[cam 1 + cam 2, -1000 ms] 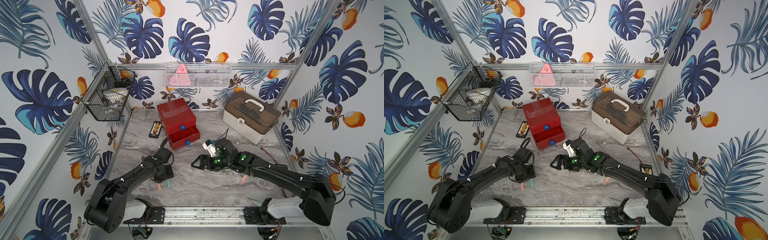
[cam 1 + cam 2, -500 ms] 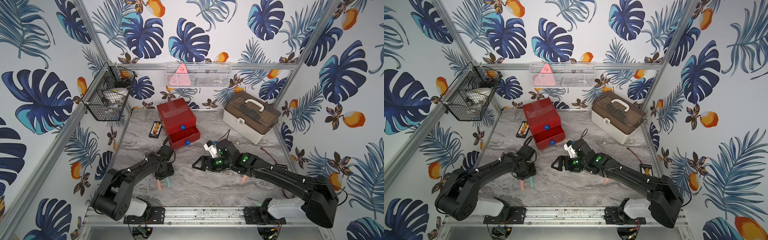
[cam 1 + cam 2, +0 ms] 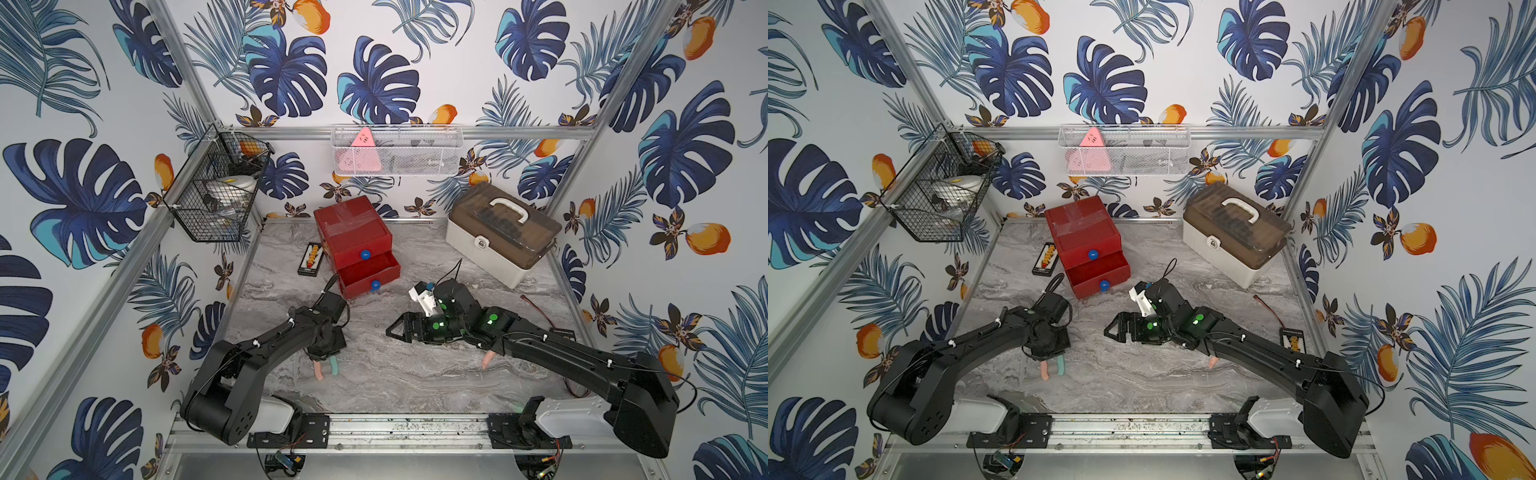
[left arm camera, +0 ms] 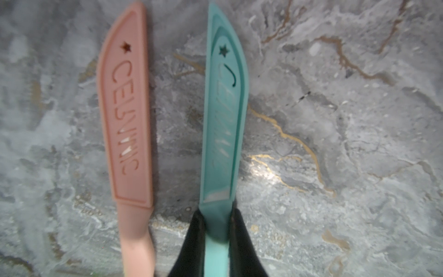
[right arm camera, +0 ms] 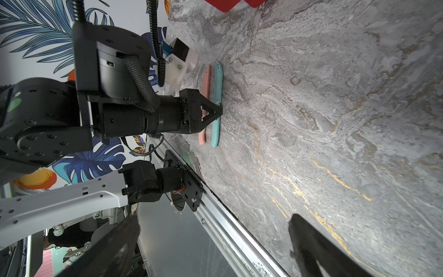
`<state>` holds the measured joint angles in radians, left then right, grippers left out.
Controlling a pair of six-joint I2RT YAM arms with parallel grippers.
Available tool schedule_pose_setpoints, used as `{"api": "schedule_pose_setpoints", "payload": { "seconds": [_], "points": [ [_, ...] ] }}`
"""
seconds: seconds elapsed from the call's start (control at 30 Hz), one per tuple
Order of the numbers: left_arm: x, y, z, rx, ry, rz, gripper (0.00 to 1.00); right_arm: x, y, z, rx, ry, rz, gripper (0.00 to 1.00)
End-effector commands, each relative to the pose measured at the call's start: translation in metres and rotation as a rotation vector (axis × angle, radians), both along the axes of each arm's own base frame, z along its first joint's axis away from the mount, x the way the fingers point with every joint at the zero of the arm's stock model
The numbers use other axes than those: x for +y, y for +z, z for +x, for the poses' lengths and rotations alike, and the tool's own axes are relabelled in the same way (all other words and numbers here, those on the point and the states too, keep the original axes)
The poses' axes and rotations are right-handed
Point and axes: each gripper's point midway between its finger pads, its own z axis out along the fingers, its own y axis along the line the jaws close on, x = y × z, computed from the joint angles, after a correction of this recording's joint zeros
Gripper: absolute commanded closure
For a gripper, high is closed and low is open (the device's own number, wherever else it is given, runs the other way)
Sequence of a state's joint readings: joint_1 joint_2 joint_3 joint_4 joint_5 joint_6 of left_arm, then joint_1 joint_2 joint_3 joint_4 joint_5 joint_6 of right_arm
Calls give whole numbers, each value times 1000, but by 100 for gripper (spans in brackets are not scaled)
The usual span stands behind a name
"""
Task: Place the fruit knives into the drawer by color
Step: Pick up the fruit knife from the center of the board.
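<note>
Two fruit knives lie side by side on the marble table near its front left, a salmon pink knife [image 3: 318, 371] [image 4: 127, 124] and a teal knife [image 3: 333, 365] [image 4: 223, 124]. My left gripper [image 4: 217, 230] [image 5: 215, 111] is shut on the teal knife's handle, its black fingers [image 4: 242, 239] pressing both sides. The teal knife [image 5: 217, 79] still rests at the table surface. Another pink knife tip [image 3: 487, 360] shows from under the right arm. The red drawer chest [image 3: 353, 237] [image 3: 1084, 232] stands at the back, its lower drawer [image 3: 370, 272] pulled out. My right gripper [image 3: 392, 330] [image 5: 213, 239] hovers mid-table, open and empty.
A beige case with a brown lid [image 3: 498, 241] sits at the back right. A small black abacus-like item [image 3: 312, 258] lies left of the chest. A black wire basket [image 3: 216, 195] and a white mesh basket [image 3: 397, 149] hang on the walls. A thin cable [image 3: 540, 311] lies at the right.
My left gripper has closed onto the teal knife's handle, and the left arm shifted slightly. The right arm has shifted slightly.
</note>
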<state>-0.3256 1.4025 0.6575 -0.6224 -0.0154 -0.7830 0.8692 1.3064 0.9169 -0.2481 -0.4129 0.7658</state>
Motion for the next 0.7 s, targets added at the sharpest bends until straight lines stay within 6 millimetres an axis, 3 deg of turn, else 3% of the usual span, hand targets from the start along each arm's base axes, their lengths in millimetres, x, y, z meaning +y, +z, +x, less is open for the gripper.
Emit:
{"api": "schedule_pose_setpoints", "payload": {
  "seconds": [0.0,0.43,0.67],
  "points": [
    [-4,-9,-3,12,-10,-29,93,3,0,2,-18,6,11,0],
    [-12,16,-3,-33,-109,-68,93,11,-19,6,24,-1,9,0],
    [-31,28,-8,-49,-150,-129,92,19,-25,19,64,-41,38,0]
  ]
}}
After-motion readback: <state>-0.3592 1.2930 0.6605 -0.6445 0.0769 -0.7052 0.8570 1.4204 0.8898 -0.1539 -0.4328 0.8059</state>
